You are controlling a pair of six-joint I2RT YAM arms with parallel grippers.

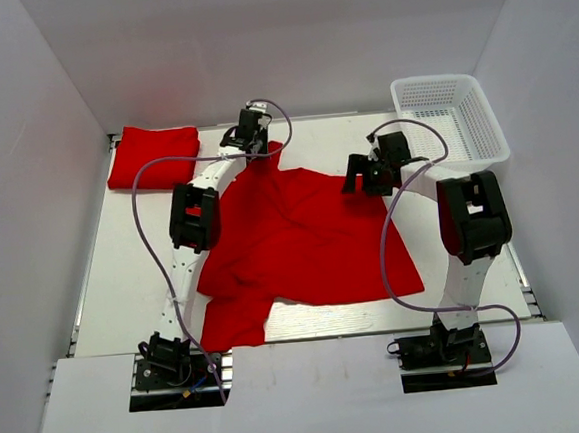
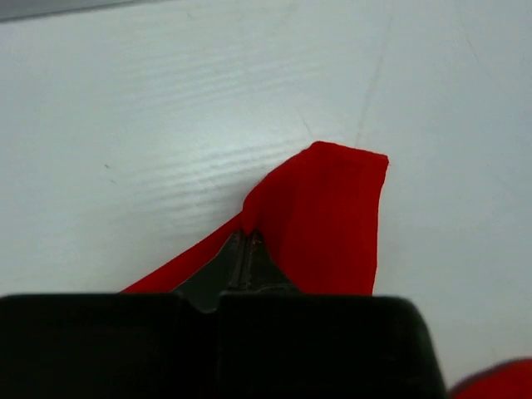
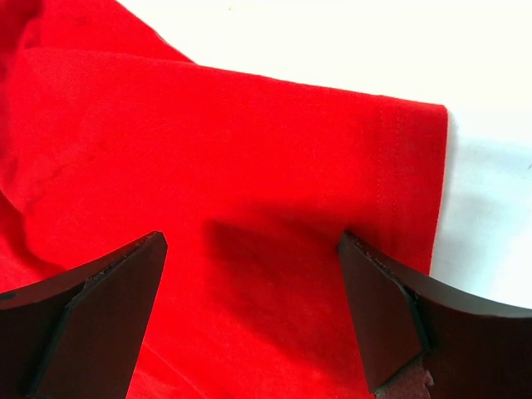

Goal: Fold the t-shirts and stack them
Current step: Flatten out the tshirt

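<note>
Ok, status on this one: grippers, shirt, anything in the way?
Left gripper shut on far edge of spread t-shirt. Right gripper open over its hem. Folded t-shirt far left corner. Basket far right, apart from the work.

A spread shirt (image 1: 311,240) has its far edge at the left gripper (image 1: 253,129) and under the right gripper (image 1: 370,175). A folded shirt (image 1: 154,155) lies left of the left gripper, and a basket (image 1: 452,113) stands right of the right gripper.

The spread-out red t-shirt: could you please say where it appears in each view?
Top external: t-shirt spread mid-picture on the white table.
Left wrist: a flap, lower centre, pinched by the left gripper.
Right wrist: fills most of the frame under the open right gripper.
Shared landmark: the white table.
</note>
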